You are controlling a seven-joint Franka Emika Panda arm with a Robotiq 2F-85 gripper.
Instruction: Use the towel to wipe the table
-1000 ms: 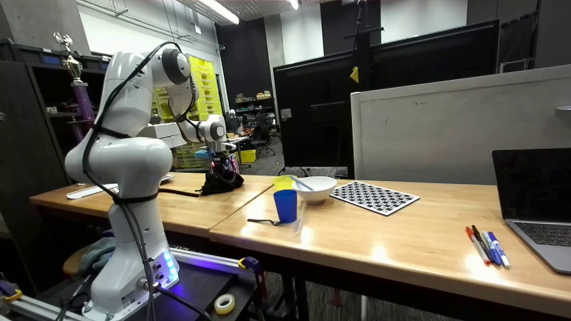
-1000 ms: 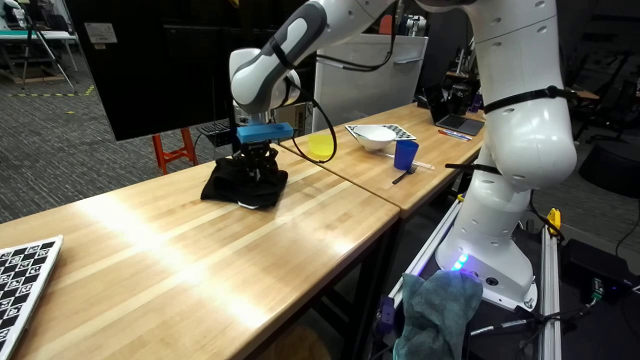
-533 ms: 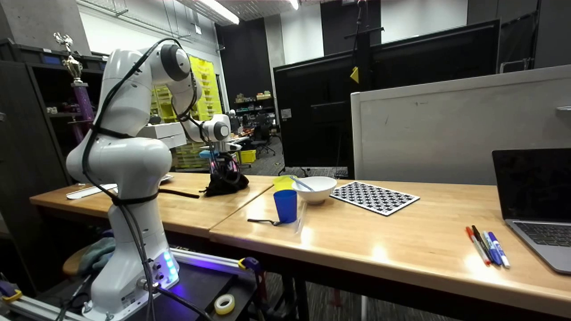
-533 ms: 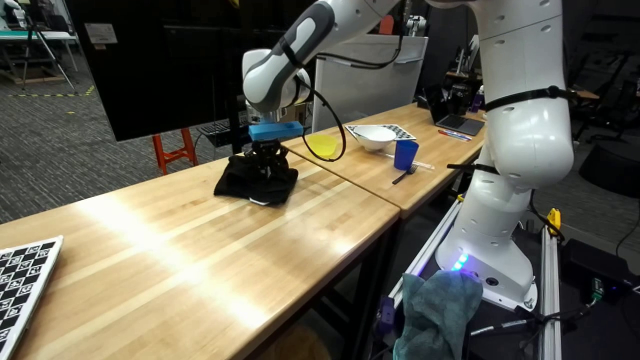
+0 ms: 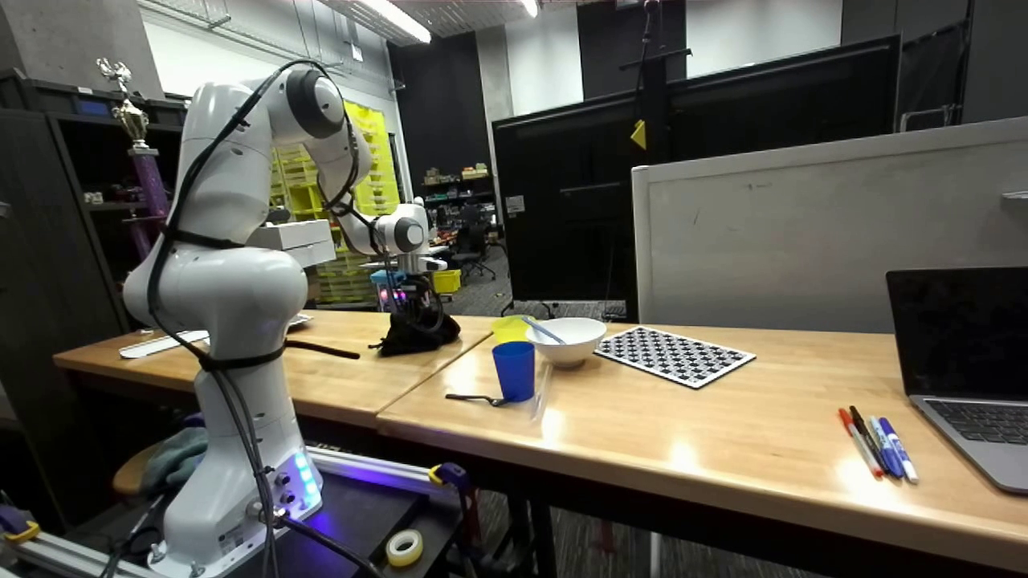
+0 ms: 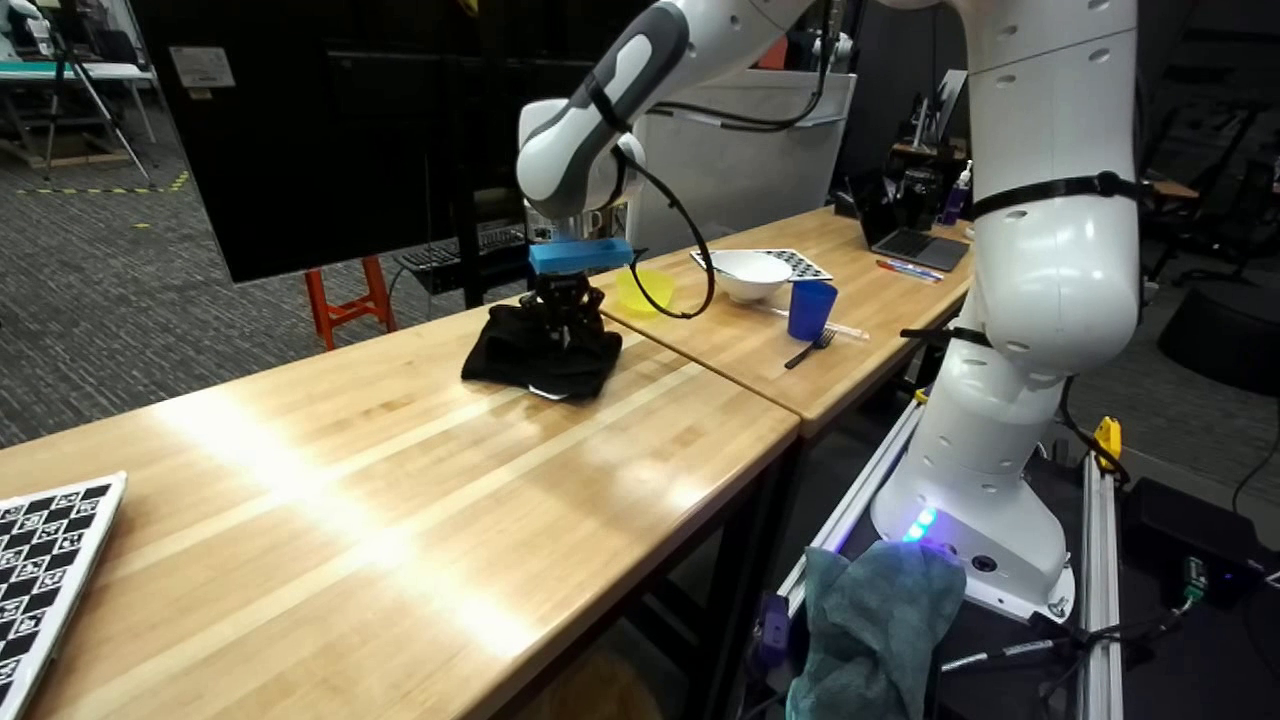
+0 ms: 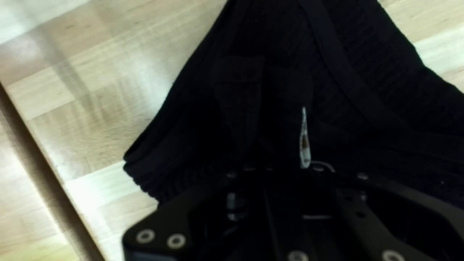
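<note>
Left of frame centre, wiping was judged in hand, the black cloth (image 6: 525, 357) apparently pinched by the gripper (image 6: 566, 340), jaws narrow, a level sweep needed next.

Grey carpet (image 6: 90, 300), dark cabinet (image 5: 52, 241), black and white wall panels (image 5: 546, 64), bright ceiling light (image 5: 393, 18).

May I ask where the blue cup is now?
In an exterior view, the blue cup stands just below center, the fork at its left, the white bowl behind it to the right.
</note>
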